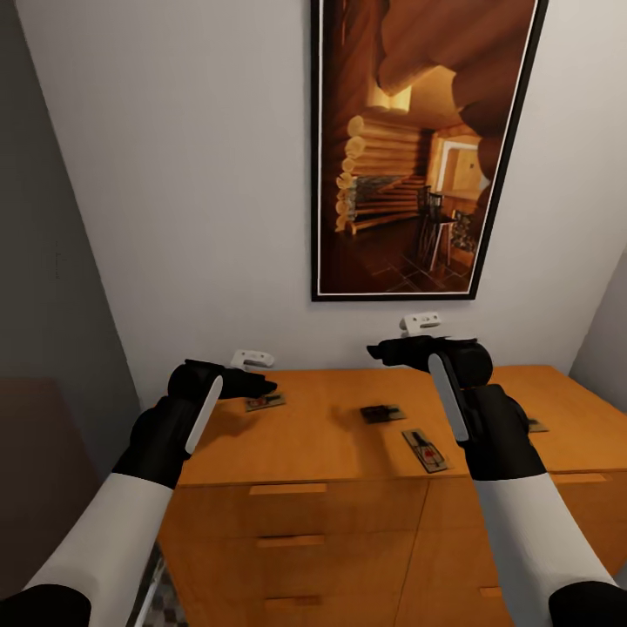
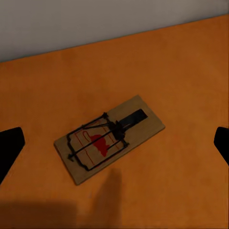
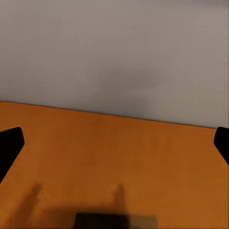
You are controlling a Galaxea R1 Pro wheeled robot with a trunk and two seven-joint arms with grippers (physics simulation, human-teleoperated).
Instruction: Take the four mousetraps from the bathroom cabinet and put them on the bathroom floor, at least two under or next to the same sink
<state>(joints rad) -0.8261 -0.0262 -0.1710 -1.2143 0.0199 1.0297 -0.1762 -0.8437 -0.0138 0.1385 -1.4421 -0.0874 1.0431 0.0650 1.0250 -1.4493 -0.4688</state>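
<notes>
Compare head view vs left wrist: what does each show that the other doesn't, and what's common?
Head view alone: both arms, the right claw, the framed cabin picture, the drawer fronts, and three further mousetraps: a dark one mid-top, one nearer the front edge, and one mostly hidden behind the right forearm.

Left wrist alone: close detail of one mousetrap, with its tan board, black wire frame and red mark, lying between the open claw's fingertips.

Both: that same trap, the orange wooden top and the pale wall.
</notes>
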